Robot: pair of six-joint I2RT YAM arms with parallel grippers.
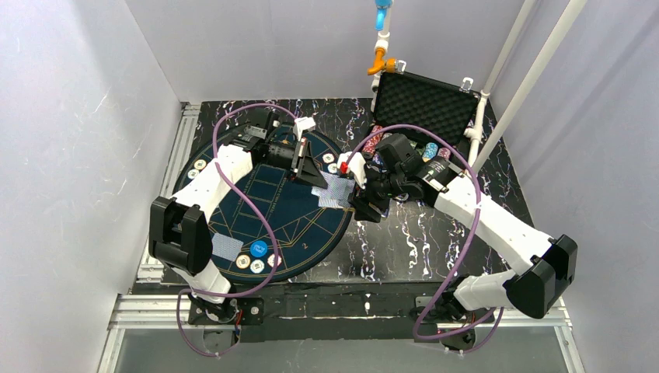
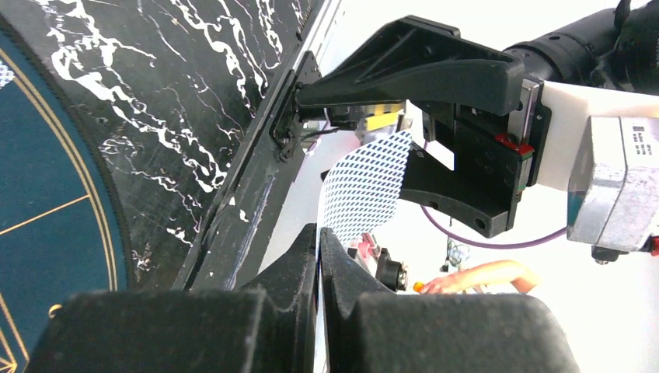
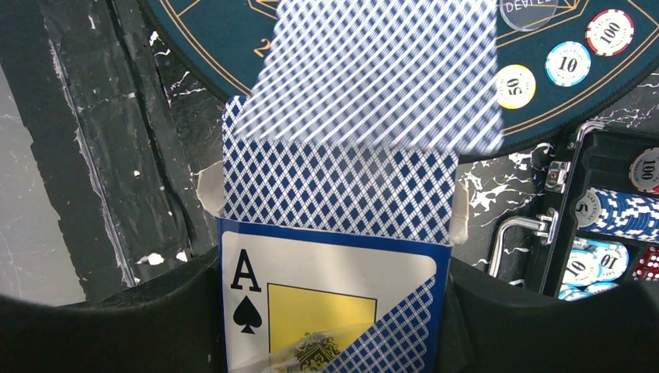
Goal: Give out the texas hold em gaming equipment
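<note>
**A:** What is lying nearest the arm bases?

**B:** One seat at the near rim of the mat [image 1: 303,233] is looking served. A playing card [image 1: 225,247] is lying face down there, beside a blue button disc [image 1: 258,249] and some poker chips [image 1: 243,263].

**A:** And the arms?

**B:** They are meeting over the mat's right edge. The right gripper [image 3: 334,338] is clamping a card box [image 3: 326,264] with its flap open and the ace of spades showing on its front. The left gripper [image 2: 319,247] is clenched, pinching the end of a blue-backed drawn card [image 2: 365,186] that is arching up toward the box.

**A:** So which step is this?

**B:** I am reading it as dealing. The drawn card is showing smeared above the box mouth in the right wrist view, so it is probably sliding out. One dealt card is lying at a seat, on the mat's near edge.

**A:** What is the next move asking for?

**B:** The pinch needs to hold while the card clears the box. The card then wants laying flat and face down at a seat that is lacking one, and only then releasing. A thin card could slip or flip.

**A:** And farther back?

**B:** The open case [image 1: 423,101] is sitting behind the right arm, with rows of chips waiting inside it.
</note>
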